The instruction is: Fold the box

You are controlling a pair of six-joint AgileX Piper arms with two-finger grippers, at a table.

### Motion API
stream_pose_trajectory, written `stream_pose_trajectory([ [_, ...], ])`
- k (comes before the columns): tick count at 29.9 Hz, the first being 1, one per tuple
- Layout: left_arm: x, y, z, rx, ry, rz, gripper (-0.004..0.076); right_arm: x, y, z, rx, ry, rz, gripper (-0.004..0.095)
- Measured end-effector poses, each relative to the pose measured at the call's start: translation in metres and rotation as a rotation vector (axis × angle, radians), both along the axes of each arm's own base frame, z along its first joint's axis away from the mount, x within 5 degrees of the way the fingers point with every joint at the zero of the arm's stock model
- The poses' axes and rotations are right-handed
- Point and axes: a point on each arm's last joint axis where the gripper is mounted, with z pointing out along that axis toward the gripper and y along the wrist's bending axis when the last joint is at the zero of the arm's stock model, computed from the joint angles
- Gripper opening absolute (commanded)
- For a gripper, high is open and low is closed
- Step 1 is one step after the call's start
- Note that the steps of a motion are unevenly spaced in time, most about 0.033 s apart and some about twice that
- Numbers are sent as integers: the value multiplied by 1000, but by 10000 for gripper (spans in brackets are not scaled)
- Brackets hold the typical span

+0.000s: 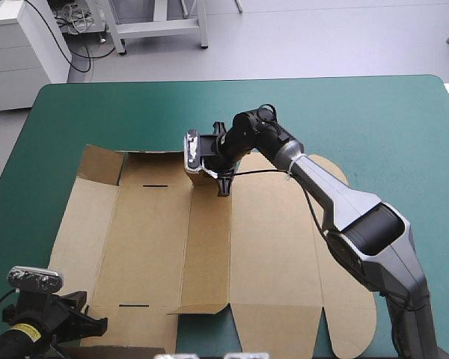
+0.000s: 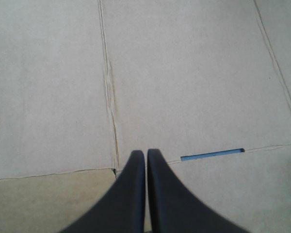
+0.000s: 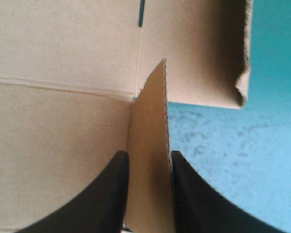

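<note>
The brown box (image 1: 269, 247) lies mostly flat on the teal-green cover, a cut sheet with creases and two thin slots. At its far edge my right gripper (image 1: 214, 175) is partly open around a small flap (image 3: 150, 145), which stands upright between the black fingers (image 3: 117, 194). Left of that, the far corner flap (image 1: 101, 163) tilts up a little. My left gripper (image 1: 96, 326) sits at the box's near left corner. Its fingers are shut into one point (image 2: 146, 154) over the board, beside a slot (image 2: 212, 155), holding nothing.
Bare teal-green cover (image 1: 374, 127) stretches along the far side and the right of the table. The box's rounded lid tab (image 1: 352, 329) reaches toward the near right. A strip of brown board (image 1: 127, 351) shows at the near edge by my left gripper.
</note>
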Motion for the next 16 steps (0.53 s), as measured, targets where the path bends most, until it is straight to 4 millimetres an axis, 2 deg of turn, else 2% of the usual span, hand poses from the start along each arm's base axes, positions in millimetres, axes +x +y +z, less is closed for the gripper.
stream_pose_trajectory([
  [4,0,0,0,0,0,0,-8,-2,-21,27,-67,-67,-81,383],
  [7,0,0,0,0,0,0,-8,-2,-48,47,-121,-81,-197,359],
  [10,0,0,0,0,0,0,-8,1,-84,65,-123,-35,-355,330],
  [16,0,0,0,0,0,0,-8,9,-163,93,10,50,-759,246],
])
